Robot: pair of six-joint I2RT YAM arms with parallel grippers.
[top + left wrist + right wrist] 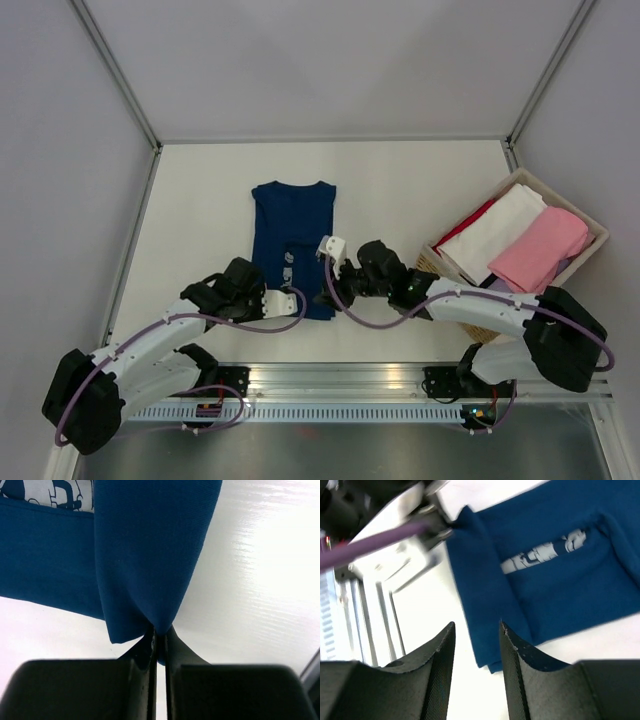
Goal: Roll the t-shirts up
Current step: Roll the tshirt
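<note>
- The navy shirt [292,225] lies flat in the middle of the surface [400,180] with its collar at the far end. It is folded narrow, likely so that it rolls into a tight bundle.
- The left gripper [159,634] is pressed together, pinching the shirt's near edge, probably to turn it over as the start of the roll.
- The right gripper [476,640] is spread and holds nothing. It hovers at the shirt's near corner, seemingly placed to take the other side.
- Folded shirts [505,235] sit in the basket [568,206] at the right, close together, apparently waiting.
</note>
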